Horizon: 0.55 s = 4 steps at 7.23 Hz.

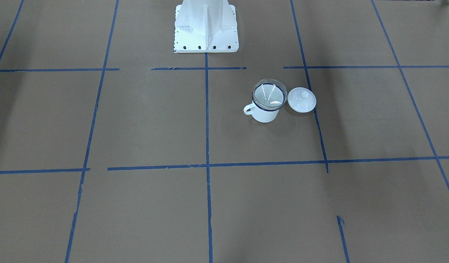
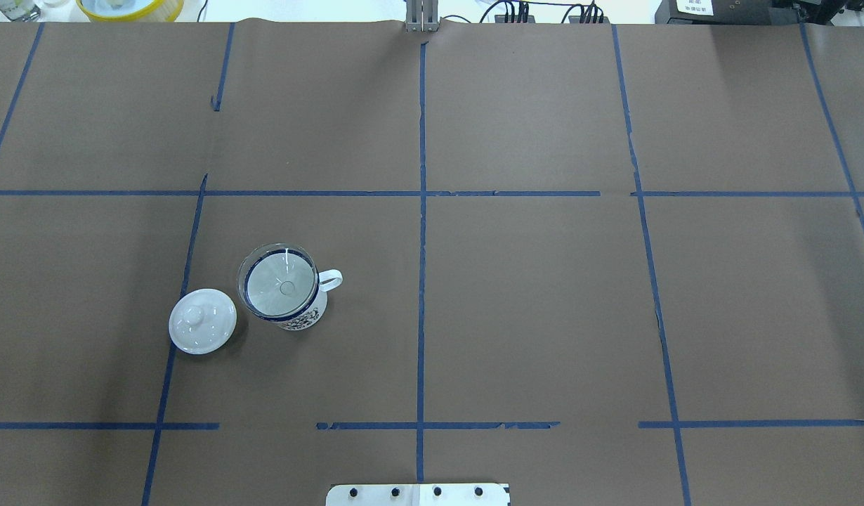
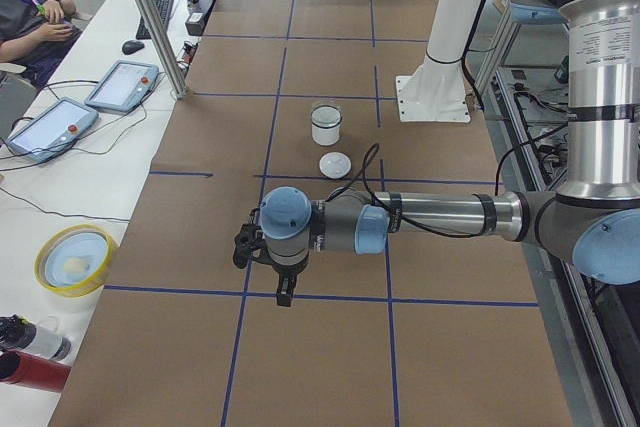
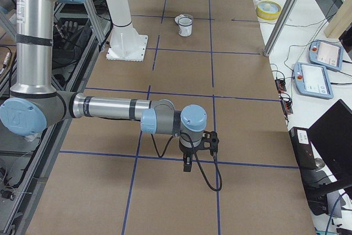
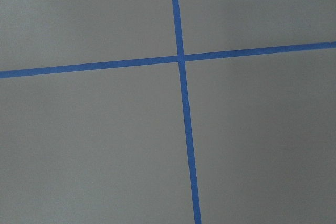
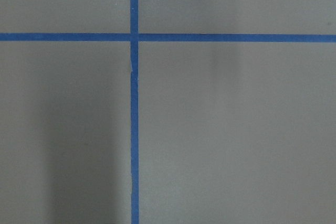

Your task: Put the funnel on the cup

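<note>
The left hand [image 3: 284, 297] and right hand [image 4: 187, 167] show only in the 2 side views, their fingers apart. The spout of the funnel [image 1: 269, 94] is hidden inside the cup [image 1: 265, 114]. The picture's top edge cuts off the base [image 1: 206, 29].

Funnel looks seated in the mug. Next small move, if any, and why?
Probably none: hold both arms where they are. The funnel sits mouth-up in the cup, its wide rim resting on the cup's rim in both the overhead and front views. The left gripper and right gripper hang well away from it, so any further approach would likely only risk knocking it.
</note>
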{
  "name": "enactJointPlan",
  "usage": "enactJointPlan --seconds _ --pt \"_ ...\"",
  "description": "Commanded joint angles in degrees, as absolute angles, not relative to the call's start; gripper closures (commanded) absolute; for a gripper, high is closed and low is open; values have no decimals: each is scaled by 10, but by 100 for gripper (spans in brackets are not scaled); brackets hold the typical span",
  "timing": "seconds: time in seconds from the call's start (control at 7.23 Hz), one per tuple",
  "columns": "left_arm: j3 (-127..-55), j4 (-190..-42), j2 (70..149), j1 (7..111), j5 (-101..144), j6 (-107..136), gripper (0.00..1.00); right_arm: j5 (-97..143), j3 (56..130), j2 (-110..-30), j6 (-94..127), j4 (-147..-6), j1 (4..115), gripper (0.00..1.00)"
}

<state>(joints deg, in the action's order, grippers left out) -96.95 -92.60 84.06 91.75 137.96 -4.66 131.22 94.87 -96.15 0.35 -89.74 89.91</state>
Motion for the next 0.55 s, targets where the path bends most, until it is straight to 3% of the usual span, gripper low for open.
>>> enactJointPlan --seconds 0.0,0.41 --pt "-974 -926 841 918 1379 -46 0 1312 949 -962 4 -897 899 0" --pt "-977 -926 841 918 1379 -47 0 1312 948 -962 4 -897 899 0"
